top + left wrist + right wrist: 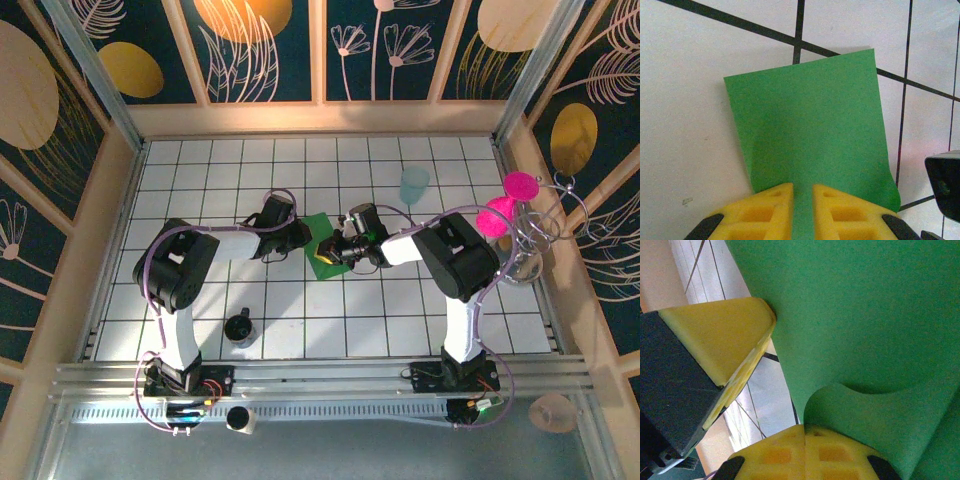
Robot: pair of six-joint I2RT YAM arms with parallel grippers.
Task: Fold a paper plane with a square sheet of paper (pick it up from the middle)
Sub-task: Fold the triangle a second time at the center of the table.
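Observation:
The square sheet of paper (325,263) is bright green and lies at the table's middle, between both grippers. In the left wrist view the square sheet of paper (810,125) spreads flat over the tiles. My left gripper (802,192) sits over its near edge, its jaws a narrow gap apart with green showing between them. My right gripper (805,429) is shut on a curled-up edge of the square sheet of paper (865,315), which rises and bends above it. One yellow finger (725,335) of the left gripper touches the sheet's edge. From above, the left gripper (305,243) and right gripper (345,250) face each other.
A pale teal cup (414,184) stands behind the right arm. A black cup (240,328) sits on the near left tiles. Pink discs (510,200) on a wire stand (545,235) are at the right edge.

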